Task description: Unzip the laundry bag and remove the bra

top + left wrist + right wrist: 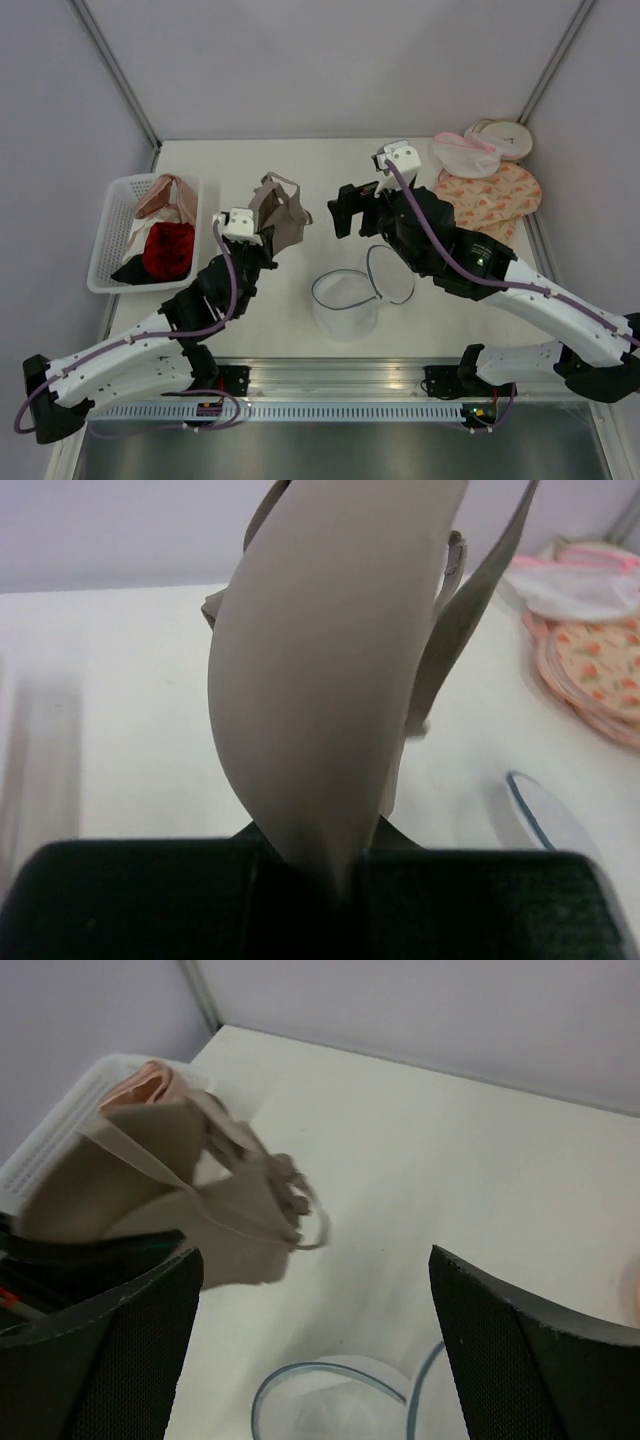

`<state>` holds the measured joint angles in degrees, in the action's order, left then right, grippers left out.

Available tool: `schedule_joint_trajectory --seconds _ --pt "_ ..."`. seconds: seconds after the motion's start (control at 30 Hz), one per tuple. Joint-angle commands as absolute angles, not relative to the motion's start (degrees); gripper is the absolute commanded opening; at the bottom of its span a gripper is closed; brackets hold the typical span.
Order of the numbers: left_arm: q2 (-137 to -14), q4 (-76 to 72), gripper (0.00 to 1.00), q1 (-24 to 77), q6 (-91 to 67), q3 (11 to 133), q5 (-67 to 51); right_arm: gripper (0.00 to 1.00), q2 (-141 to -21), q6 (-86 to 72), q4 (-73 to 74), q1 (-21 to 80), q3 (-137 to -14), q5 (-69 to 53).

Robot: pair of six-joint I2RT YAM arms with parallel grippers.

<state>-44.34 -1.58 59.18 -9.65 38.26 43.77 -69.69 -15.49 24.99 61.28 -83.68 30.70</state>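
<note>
The laundry bag (345, 300), a white mesh drum with thin dark wire rims, stands open at the table's front middle, its lid flipped to the right. It also shows in the right wrist view (330, 1400). My left gripper (262, 238) is shut on the taupe bra (282, 212) and holds it in the air, left of the bag. The bra (330, 680) fills the left wrist view and hangs at the left of the right wrist view (180, 1190). My right gripper (345, 210) is open and empty, hovering above and behind the bag.
A white basket (110, 225) at the left holds a pink-peach garment (165, 195) and a red garment (168, 248). Flat peach patterned rounds (495, 195) and a white pouch with pink trim (462, 155) lie at the back right.
</note>
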Motion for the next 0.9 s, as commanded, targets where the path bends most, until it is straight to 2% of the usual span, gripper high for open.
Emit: schedule_joint_trajectory --seconds 0.0,0.1,0.27,0.5,0.63,0.73,0.87 --pt "-41.41 -0.35 0.02 54.59 -7.21 42.8 50.79 0.98 -65.14 -18.63 29.78 61.17 -80.78 42.96" --pt "-40.78 4.56 0.02 46.61 -10.88 45.34 50.28 0.98 -61.8 -21.52 30.94 61.17 -77.27 44.65" --pt "-42.62 5.45 0.02 32.82 -13.44 49.55 51.68 0.98 -57.13 -25.92 30.33 61.26 -69.01 40.01" --pt "-52.28 5.45 0.02 12.15 -16.25 56.16 43.0 0.98 -57.13 -28.65 25.67 61.17 -61.35 30.15" --pt "-57.65 3.96 0.02 -4.77 -22.31 52.23 34.21 0.98 -56.6 -29.0 22.24 61.17 -56.01 26.2" --pt "-60.81 0.28 0.02 -13.24 -27.33 46.18 25.76 0.98 -56.25 -29.09 20.57 61.17 -53.27 24.0" --pt "-63.98 -1.94 0.02 -15.47 -31.37 42.36 23.12 0.98 -56.16 -29.44 19.6 61.17 -51.24 22.41"
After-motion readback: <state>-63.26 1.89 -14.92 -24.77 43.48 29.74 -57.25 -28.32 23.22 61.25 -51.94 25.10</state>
